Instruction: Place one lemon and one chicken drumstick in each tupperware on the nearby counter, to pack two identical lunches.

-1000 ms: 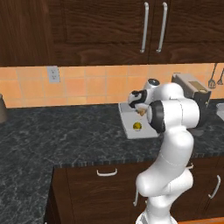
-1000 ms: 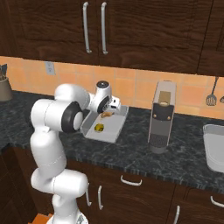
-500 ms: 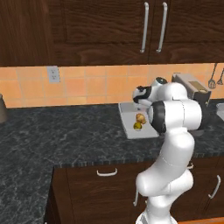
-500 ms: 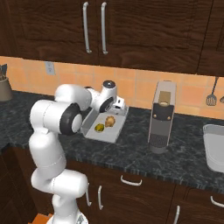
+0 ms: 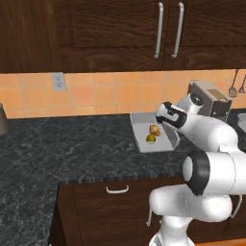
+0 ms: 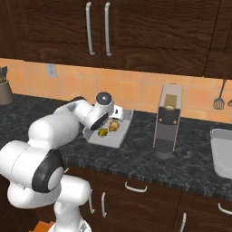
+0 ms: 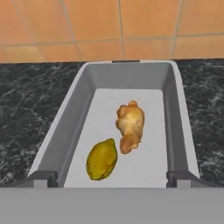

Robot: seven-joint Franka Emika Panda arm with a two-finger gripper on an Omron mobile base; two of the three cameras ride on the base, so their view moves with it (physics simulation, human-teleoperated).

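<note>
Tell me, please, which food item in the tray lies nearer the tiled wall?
The golden-brown chicken drumstick; the yellow lemon lies further from the wall, beside it in the light-grey tray.

We see a grey coffee machine standing upright by the orange tiled backsplash, dark wooden cabinets with silver handles above, a spatula hanging on the wall, a white outlet further along, and a second tupperware.

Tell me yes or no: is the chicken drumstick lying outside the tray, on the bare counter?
No, the chicken drumstick lies inside the tupperware, beside the lemon.
</note>
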